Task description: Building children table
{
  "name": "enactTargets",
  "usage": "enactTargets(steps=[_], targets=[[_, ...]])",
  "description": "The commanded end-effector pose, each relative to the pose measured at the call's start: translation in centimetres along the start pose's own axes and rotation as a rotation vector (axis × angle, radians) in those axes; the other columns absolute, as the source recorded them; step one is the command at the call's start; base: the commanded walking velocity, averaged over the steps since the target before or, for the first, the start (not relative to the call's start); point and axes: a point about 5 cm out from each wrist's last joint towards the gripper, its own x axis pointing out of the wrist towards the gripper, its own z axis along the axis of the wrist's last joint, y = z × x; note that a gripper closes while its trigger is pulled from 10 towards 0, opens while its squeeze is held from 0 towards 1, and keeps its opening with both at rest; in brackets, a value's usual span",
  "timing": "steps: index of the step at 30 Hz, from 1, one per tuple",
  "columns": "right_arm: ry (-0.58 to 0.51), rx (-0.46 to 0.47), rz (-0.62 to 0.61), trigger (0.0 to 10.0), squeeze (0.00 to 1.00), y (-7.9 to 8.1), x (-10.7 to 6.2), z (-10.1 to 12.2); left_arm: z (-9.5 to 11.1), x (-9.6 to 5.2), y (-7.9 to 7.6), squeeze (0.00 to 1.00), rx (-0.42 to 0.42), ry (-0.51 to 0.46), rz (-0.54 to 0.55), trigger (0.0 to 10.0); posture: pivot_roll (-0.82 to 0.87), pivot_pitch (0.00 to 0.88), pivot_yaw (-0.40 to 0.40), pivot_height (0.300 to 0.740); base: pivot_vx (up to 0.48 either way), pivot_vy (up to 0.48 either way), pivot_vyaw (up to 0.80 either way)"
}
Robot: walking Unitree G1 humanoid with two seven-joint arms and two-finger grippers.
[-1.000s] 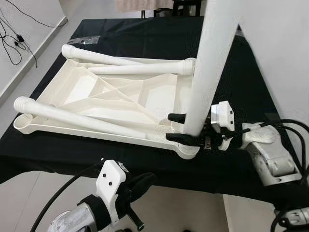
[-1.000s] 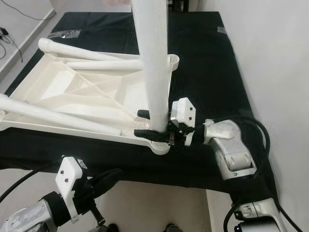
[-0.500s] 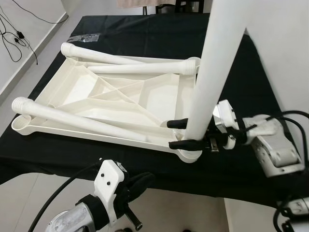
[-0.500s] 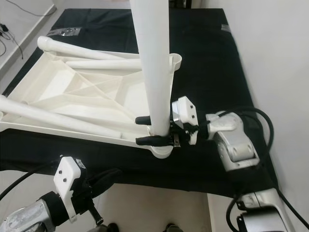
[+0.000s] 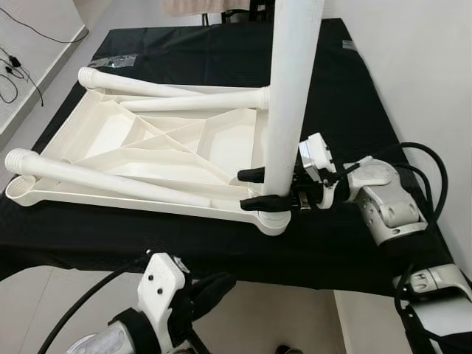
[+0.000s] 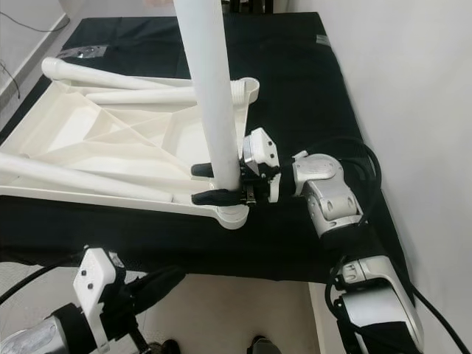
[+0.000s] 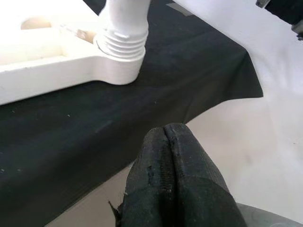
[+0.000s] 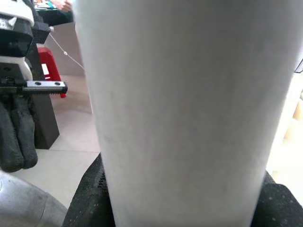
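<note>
Upturned white plastic children's tabletop (image 5: 147, 144): lying underside up on the black cloth-covered work table (image 5: 346, 88), ribbed underside facing the camera, long near edge running close to the near edge of the table. Round leg sockets at the corners.

White tubular plastic leg (image 5: 289, 96): standing upright in the socket at the near right corner of the tabletop, rising out of the top of the head views. Threaded lower end seated in the socket collar (image 7: 120, 45), threads partly exposed above the rim in the left wrist view.

Three further white tubular legs lying flat across the tabletop underside:
- near leg (image 5: 110, 181), along the near edge, ribbed end at the near left corner;
- far leg (image 5: 140, 85), angled across the far edge;
- middle leg (image 5: 195, 102), just beside the far leg, ending at the far right corner socket.

Right gripper (image 5: 259, 188): at the base of the upright leg, just above the socket. Black fingers (image 5: 264, 202) closed around the leg from the right, one on each side, pressing the tube. Silver right arm extending back over the right part of the table, black cables looping beside it.

Left gripper (image 7: 173, 156): below the near edge of the table, over pale floor, clear of the tabletop. Black fingers pressed together, nothing between them.

Small clear plastic bag (image 5: 112, 60): on the black cloth near the far left corner of the table.
</note>
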Motion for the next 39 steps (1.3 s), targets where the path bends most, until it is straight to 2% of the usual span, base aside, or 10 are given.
enactTargets(steps=[1, 7, 26, 31, 32, 39], targets=[[-0.004, 0.169, -0.050, 10.0, 0.00, 0.4, -0.3, -2.9, -0.2, -0.4, -0.1, 0.00, 0.002, 0.030, -0.003, 10.0, 0.11, 0.310, 0.062, 0.740, 0.000, 0.000, 0.00], [0.004, 0.172, -0.090, 10.0, 0.00, 0.0, -0.1, -3.6, -0.2, -0.6, -0.2, 0.00, -0.004, 0.038, -0.007, 10.0, 0.11, 0.307, 0.066, 0.740, 0.000, 0.000, 0.00], [0.052, 0.236, -0.163, 10.0, 0.00, 0.6, -0.3, -5.6, -0.2, -0.5, -0.2, 0.00, -0.006, 0.038, -0.010, 10.0, 0.11, 0.303, 0.065, 0.740, 0.000, 0.000, 0.00], [0.066, 0.292, -0.207, 10.0, 0.00, 0.6, -0.3, -6.2, -0.1, -0.4, -0.1, 0.00, -0.005, 0.036, -0.009, 10.0, 0.10, 0.306, 0.065, 0.740, 0.000, 0.000, 0.00], [0.065, 0.342, -0.235, 10.0, 0.00, 0.6, -0.2, -6.7, -0.1, -0.4, -0.1, 0.00, -0.005, 0.035, -0.008, 10.0, 0.10, 0.308, 0.065, 0.740, 0.000, 0.000, 0.00], [0.067, 0.414, -0.269, 10.0, 0.00, 0.8, -0.1, -7.3, -0.1, -0.3, 0.0, 0.00, -0.003, 0.034, -0.008, 10.0, 0.10, 0.310, 0.066, 0.740, 0.000, 0.000, 0.00]])
